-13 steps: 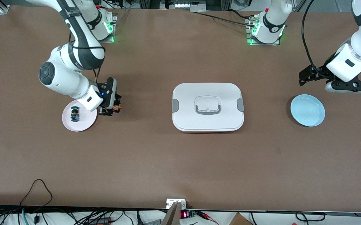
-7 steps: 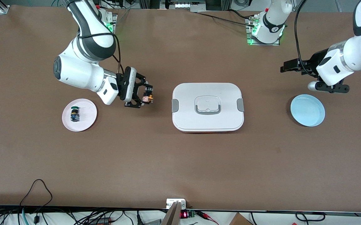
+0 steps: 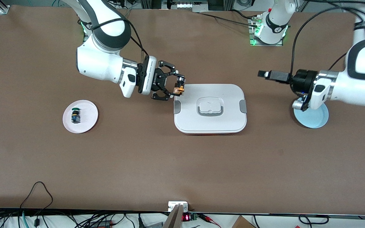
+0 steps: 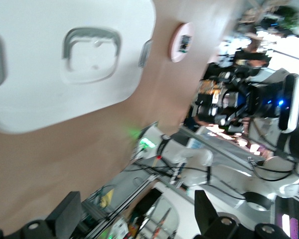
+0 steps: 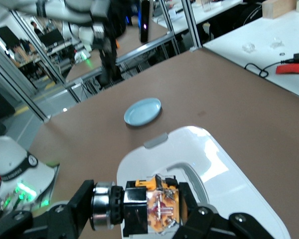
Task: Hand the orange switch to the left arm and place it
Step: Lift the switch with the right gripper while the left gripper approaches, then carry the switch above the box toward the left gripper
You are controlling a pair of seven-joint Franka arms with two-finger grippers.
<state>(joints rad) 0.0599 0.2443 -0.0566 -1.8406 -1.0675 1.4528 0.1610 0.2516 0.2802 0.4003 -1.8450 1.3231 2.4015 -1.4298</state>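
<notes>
My right gripper [image 3: 178, 86] is shut on the orange switch [image 3: 179, 91] and holds it in the air over the edge of the white box [image 3: 210, 123] at the right arm's end. In the right wrist view the switch [image 5: 157, 209] sits clamped between the fingers, black cap to one side, above the box lid [image 5: 214, 164]. My left gripper [image 3: 263, 74] is open and empty, turned sideways over the table between the box and the blue plate [image 3: 313, 119]. Its fingers [image 4: 66, 217] stand wide apart, with the box [image 4: 50, 94] in that view.
A pink plate [image 3: 86, 122] toward the right arm's end holds the green-capped switch [image 3: 75, 115]. The blue plate lies under the left arm's wrist. The box lies mid-table between the two grippers. Cables run along the table edge nearest the front camera.
My right gripper has lifted the orange switch from beside the pink plate and carried it to the box's edge. My left arm has swung in from the table's end toward the box.
</notes>
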